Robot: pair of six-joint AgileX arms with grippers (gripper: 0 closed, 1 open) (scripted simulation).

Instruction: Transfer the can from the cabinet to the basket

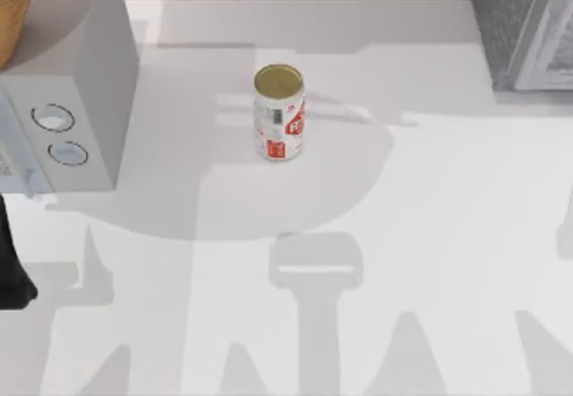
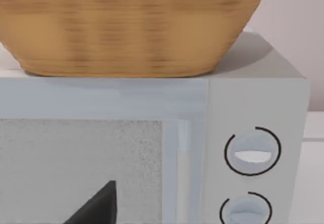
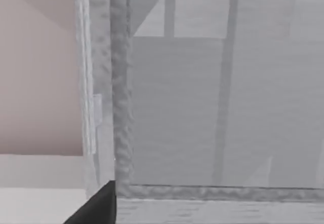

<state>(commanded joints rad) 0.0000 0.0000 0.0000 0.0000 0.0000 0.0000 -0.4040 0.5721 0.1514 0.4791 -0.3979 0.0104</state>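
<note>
The can (image 1: 278, 114), white-silver with red label patches and a dull gold top, stands upright on the white table near the middle, apart from everything else. The cabinet (image 1: 515, 20), dark grey and speckled with a paler front panel, sits at the far right corner; the right wrist view looks at the cabinet (image 3: 202, 107) from close by. The orange-brown ribbed basket (image 1: 11, 11) rests on a pale grey box at the far left, and the left wrist view faces the basket (image 2: 126, 26). A dark part of my left arm (image 1: 11, 266) shows at the left edge.
The pale grey box with two round dials (image 1: 81, 82) stands at the left under the basket, its dials (image 2: 251, 152) facing the left wrist camera. The white table (image 1: 403, 262) carries the arms' shadows. A pinkish wall runs behind.
</note>
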